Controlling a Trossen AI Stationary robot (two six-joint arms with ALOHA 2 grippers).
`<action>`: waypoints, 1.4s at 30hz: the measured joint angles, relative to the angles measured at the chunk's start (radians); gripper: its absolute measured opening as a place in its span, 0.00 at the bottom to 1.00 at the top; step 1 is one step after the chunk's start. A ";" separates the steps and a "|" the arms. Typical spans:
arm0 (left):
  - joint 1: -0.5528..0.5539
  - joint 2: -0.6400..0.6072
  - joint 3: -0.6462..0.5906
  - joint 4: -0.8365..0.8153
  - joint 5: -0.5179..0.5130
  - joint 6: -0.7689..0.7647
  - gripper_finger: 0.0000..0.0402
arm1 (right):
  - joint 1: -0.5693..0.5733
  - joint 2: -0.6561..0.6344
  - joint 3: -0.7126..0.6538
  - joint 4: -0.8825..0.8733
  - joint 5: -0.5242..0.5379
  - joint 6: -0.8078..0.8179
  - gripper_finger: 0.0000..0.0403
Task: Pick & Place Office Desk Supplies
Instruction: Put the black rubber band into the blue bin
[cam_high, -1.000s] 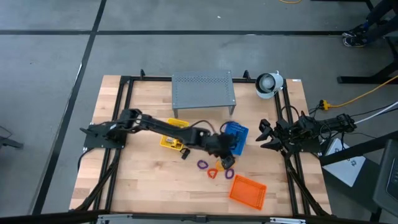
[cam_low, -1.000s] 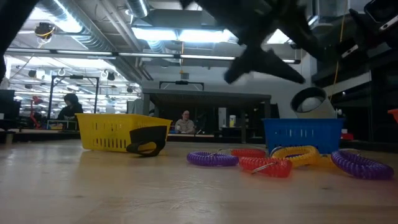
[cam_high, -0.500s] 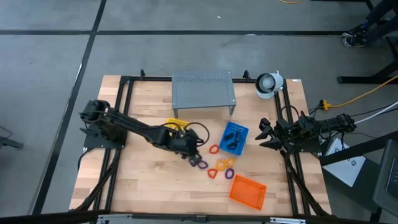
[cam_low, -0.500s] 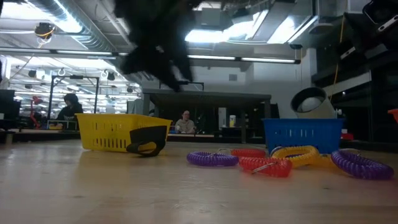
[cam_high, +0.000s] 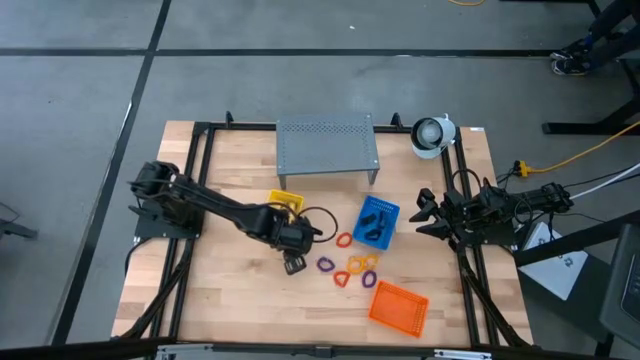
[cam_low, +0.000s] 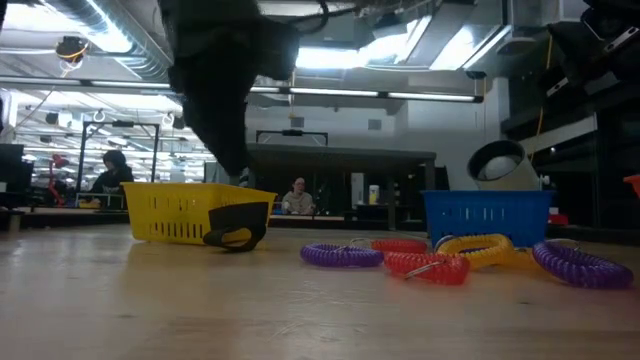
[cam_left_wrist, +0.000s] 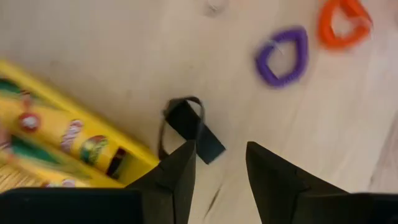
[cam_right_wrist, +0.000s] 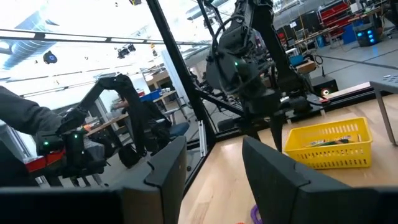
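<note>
A small black clip (cam_left_wrist: 188, 123) lies on the table against the near side of the yellow tray (cam_high: 284, 203), which holds yellow-and-white packets (cam_left_wrist: 59, 140). My left gripper (cam_left_wrist: 219, 152) is open and empty just above the clip; it also shows in the high view (cam_high: 292, 252) and the low view (cam_low: 238, 170). Purple (cam_high: 326, 264), orange (cam_high: 343, 240), yellow (cam_high: 370, 260) and red (cam_high: 343, 279) loops lie on the wood to the right. My right gripper (cam_high: 425, 215) waits open at the table's right side.
A blue tray (cam_high: 377, 222) with dark clips in it stands behind the loops, and an orange tray (cam_high: 398, 305) lies near the front edge. A grey perforated stand (cam_high: 327, 148) and a white round object (cam_high: 432, 135) stand at the back. People show in the room beyond.
My left gripper has gone from the blue tray toward the table's left, past the loops, and now hangs over the black clip by the yellow tray. The loops, clip and trays have stayed where they were.
</note>
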 joint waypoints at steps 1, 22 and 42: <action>0.000 0.005 0.000 0.000 0.016 0.028 0.34 | 0.000 0.000 0.000 -0.001 0.000 0.000 0.40; 0.007 0.054 0.000 -0.031 -0.002 0.162 0.34 | 0.000 0.000 0.000 -0.024 0.000 0.003 0.40; 0.056 0.091 0.060 0.018 0.007 0.205 0.34 | 0.000 0.000 0.000 -0.030 0.018 0.015 0.40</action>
